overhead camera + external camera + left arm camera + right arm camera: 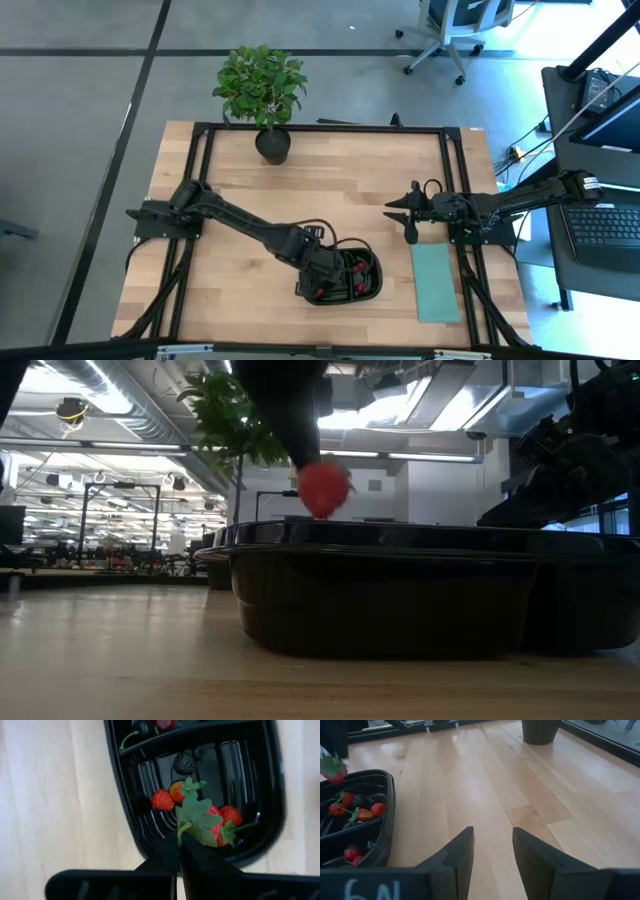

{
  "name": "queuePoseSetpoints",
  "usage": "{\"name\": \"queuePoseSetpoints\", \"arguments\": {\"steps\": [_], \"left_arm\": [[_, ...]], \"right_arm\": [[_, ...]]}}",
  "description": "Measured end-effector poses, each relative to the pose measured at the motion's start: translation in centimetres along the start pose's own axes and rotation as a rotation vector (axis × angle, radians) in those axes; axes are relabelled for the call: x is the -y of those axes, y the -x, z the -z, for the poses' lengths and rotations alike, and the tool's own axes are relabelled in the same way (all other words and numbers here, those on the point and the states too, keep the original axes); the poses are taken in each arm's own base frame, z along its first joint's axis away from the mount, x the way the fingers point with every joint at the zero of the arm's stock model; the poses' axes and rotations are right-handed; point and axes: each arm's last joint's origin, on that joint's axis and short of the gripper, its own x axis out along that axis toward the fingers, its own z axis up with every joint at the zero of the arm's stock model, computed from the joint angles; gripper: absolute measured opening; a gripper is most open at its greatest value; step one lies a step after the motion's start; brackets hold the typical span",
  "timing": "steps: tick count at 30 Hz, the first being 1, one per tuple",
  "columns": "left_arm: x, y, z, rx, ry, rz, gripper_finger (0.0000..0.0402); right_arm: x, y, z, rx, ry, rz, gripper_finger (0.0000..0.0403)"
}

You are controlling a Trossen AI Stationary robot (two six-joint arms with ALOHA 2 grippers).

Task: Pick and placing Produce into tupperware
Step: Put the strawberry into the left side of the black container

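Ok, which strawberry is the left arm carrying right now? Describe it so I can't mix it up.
Find the black container near the table's front edge. The left gripper hangs above it, jaws shut on the leafy stem of one strawberry. It is the only berry up in the air; the other strawberries lie on the container floor.

High view straight down; low view table-level, close in front of tupperware (400, 595); wrist views share it.

Two dark, near-black jointed arms, matte housings. Loose black cable loops near left wrist (318, 232) and right wrist (432, 187). Right gripper (492, 851): angular black wedge fingers, white handwritten mark on body below. Left gripper (179, 851): same black wedge fingers.
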Motion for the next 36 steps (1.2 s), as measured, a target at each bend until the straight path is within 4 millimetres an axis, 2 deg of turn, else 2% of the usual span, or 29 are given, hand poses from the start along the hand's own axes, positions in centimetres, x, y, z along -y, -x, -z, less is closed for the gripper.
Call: {"name": "queuePoseSetpoints", "arguments": {"steps": [9, 15, 36], "left_arm": [[0.4, -3.6, -0.3, -0.033, -0.002, -0.016, 0.0], [0.6, -4.8, -0.4, -0.045, 0.009, -0.023, 0.0002], [0.5, -4.9, -0.4, -0.048, 0.016, -0.026, 0.0011]], "right_arm": [[0.0, 0.0, 0.1, -0.011, 0.003, 0.002, 0.0138], [0.0, 0.0, 0.1, -0.012, 0.0, 0.003, 0.0138], [0.1, 0.0, 0.3, -0.027, -0.018, 0.006, 0.0138]]}}
